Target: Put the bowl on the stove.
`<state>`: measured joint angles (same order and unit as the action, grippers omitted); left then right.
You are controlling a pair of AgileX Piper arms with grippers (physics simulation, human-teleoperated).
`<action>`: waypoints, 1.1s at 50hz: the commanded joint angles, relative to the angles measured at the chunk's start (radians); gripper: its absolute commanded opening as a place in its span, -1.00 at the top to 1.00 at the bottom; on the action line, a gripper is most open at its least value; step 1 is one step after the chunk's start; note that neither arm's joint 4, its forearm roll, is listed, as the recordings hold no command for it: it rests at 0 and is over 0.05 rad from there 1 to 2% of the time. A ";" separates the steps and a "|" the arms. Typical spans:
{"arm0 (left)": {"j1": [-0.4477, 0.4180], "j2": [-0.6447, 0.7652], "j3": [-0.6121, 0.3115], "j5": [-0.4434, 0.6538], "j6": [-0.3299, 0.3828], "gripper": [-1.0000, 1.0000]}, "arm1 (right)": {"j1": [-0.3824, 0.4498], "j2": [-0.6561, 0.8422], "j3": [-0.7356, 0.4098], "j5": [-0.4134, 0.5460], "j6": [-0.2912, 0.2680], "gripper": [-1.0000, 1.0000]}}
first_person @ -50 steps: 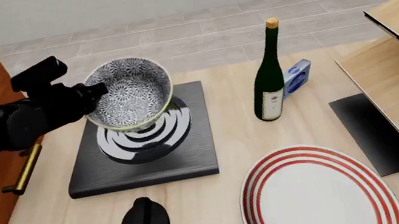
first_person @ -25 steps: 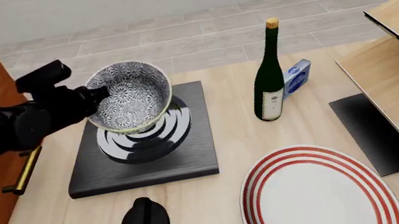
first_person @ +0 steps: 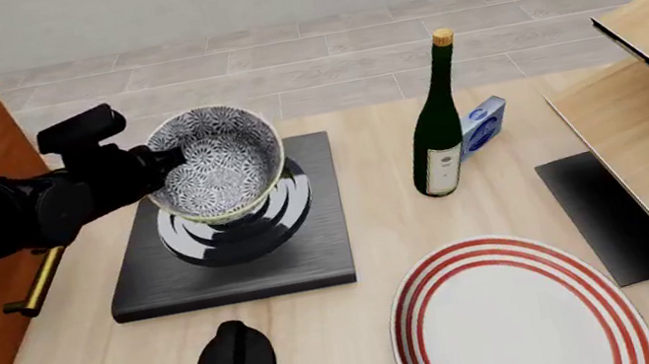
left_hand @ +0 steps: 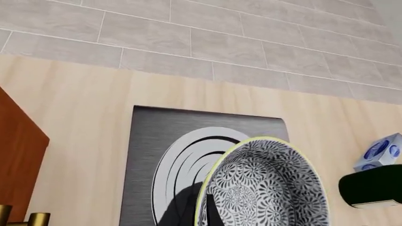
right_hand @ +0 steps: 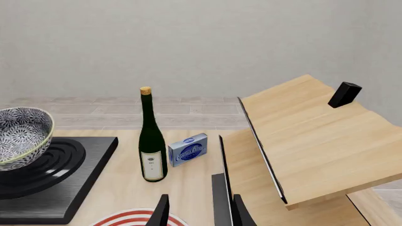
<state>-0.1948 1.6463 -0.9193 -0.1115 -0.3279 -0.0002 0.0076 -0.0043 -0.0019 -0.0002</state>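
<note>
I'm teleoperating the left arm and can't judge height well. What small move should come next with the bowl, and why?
Probably lower it a little further, levelling it. The bowl is tilted in the left gripper, directly over the stove rings. In the right wrist view the bowl's base looks near or at the burner, but contact is unclear, so releasing now might let it tip.

Patterned bowl [first_person: 214, 164] tilted above black stove [first_person: 230, 254]; over its ringed burner.
</note>
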 commanded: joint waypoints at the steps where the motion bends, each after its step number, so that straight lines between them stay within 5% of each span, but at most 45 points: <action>1: -0.001 0.002 -0.001 -0.010 0.013 1.00 | 0.000 0.000 0.000 0.000 0.000 -1.00; 55: -0.008 0.007 0.015 -0.049 0.038 1.00 | 0.000 0.000 0.000 0.000 0.000 -1.00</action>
<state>-0.2048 1.6670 -0.9027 -0.1462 -0.3023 -0.0002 0.0076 -0.0043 -0.0018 -0.0002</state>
